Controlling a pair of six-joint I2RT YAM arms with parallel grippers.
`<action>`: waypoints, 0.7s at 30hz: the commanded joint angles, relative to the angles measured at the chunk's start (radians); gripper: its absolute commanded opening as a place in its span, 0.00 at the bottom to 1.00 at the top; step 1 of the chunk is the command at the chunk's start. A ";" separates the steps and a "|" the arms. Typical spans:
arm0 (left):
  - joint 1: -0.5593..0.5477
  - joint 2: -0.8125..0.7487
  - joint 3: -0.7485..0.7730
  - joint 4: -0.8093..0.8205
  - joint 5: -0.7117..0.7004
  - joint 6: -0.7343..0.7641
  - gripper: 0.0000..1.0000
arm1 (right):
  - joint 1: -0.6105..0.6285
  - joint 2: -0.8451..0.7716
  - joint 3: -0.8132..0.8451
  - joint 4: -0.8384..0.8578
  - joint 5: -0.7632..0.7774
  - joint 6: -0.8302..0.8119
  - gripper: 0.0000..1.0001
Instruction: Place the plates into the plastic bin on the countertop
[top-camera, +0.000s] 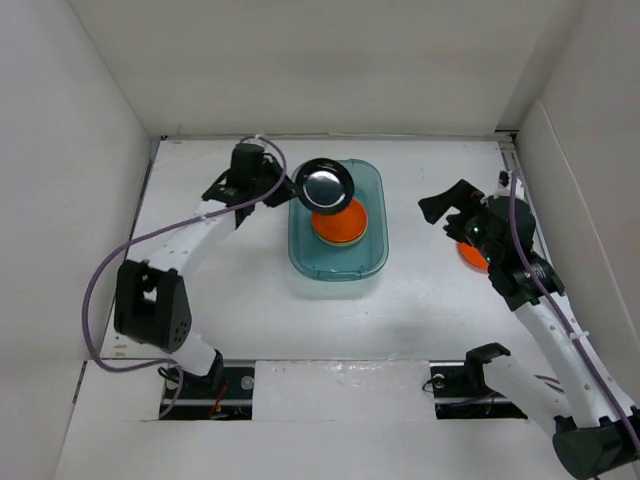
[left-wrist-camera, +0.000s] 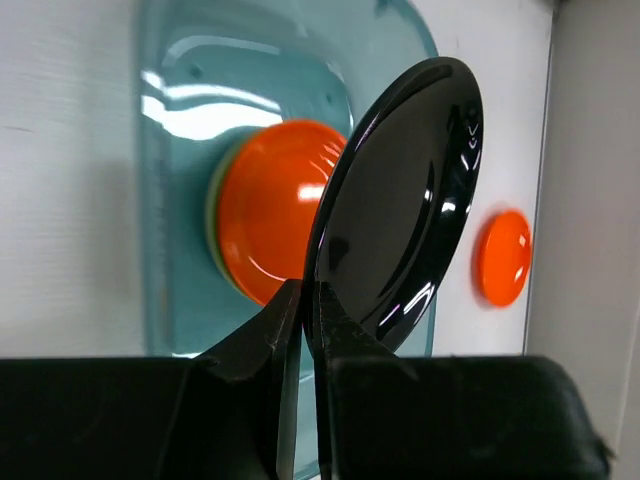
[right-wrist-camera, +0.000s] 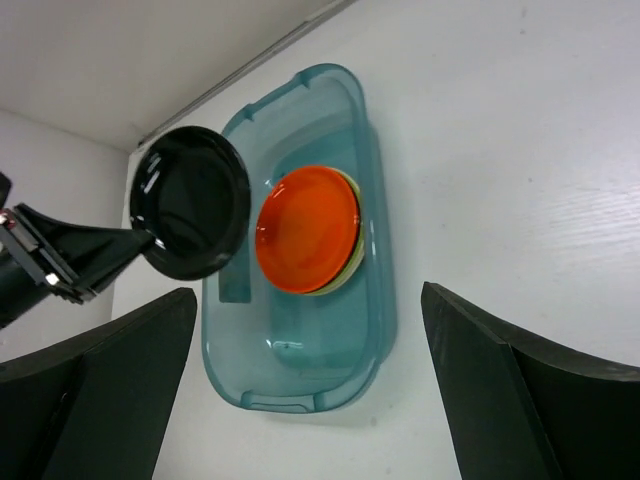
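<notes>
Plate (left-wrist-camera: 400, 200) tight in left tool (left-wrist-camera: 308, 300); right tool (right-wrist-camera: 308, 295) wide; lime plate (left-wrist-camera: 213, 225): all views.

Four plates can be counted: one glossy black plate (top-camera: 325, 184), one orange plate (top-camera: 338, 226) with one lime-green plate (left-wrist-camera: 211, 215) showing only its rim beneath it, and a second orange plate (top-camera: 470, 258) out on the surface (top-camera: 420, 300). There is one teal plastic bin (top-camera: 340, 265). Two pincers show, the left pincer (left-wrist-camera: 308, 300) and the right pincer (right-wrist-camera: 308, 300).
</notes>
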 joint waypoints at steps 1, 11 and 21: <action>-0.055 0.061 0.093 0.019 0.027 0.037 0.00 | -0.046 -0.072 -0.010 -0.027 0.043 0.037 1.00; -0.094 0.233 0.092 0.037 0.001 0.013 0.00 | -0.157 -0.219 -0.065 -0.147 0.083 0.060 1.00; -0.103 0.145 0.113 0.027 0.067 0.025 0.67 | -0.213 -0.183 -0.112 -0.156 0.096 0.097 1.00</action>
